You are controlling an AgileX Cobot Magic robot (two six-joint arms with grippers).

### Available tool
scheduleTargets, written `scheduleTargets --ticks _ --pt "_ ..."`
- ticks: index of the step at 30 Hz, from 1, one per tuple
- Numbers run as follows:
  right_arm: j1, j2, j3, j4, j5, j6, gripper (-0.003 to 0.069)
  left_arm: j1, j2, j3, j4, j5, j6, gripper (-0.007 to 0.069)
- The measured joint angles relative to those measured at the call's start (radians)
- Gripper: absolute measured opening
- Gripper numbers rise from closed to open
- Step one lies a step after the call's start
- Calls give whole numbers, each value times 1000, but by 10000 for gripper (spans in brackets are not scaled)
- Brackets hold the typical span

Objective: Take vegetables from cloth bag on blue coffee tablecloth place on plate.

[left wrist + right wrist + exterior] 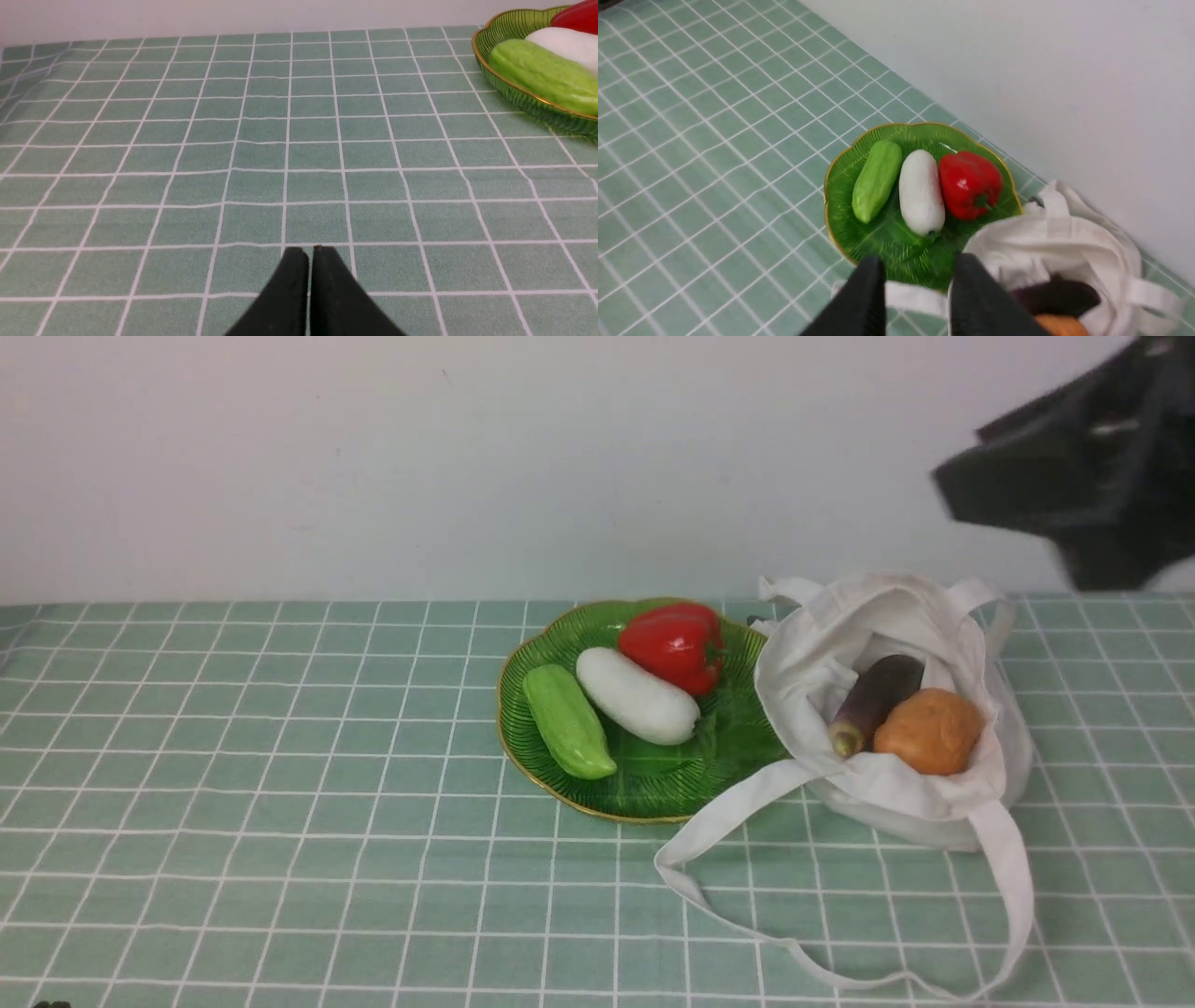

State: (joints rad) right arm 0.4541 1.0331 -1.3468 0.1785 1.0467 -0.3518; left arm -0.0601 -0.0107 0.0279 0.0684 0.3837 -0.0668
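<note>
The white radish [637, 695] lies on the green plate [653, 784], between a light green cucumber [567, 721] and a red bell pepper [674, 645]. The white cloth bag [896, 793] sits open just right of the plate on the blue-green checked tablecloth [280, 756]. My right gripper [920, 270] is open and empty, high above the near edge of the plate [887, 238] and the bag [1064, 238]. Its arm [1074, 467] shows blurred at the upper right. My left gripper [309, 254] is shut and empty over bare cloth, left of the plate [514, 23].
A dark purple eggplant [873, 700] and a round orange vegetable [929, 731] lie in the bag's mouth. One long strap handle trails over the cloth toward the front. A white wall runs close behind the plate and bag.
</note>
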Motion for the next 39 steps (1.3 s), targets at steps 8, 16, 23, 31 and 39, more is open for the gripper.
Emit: scheduleTargets --ticks 8,16,23,31,39 --pt "0 -461 322 -7 -114 60 -10 0 0 0 0 0 0 -8" --pt "0 -693 825 47 -602 62 -14 0 0 0 0 0 0 -8" --pt "0 -693 908 66 -729 65 -14 0 0 0 0 0 0 -8" --pt "0 -693 908 66 -702 65 -14 0 0 0 0 0 0 -8" --pt "0 -694 909 66 -701 65 -14 0 0 0 0 0 0 -8"
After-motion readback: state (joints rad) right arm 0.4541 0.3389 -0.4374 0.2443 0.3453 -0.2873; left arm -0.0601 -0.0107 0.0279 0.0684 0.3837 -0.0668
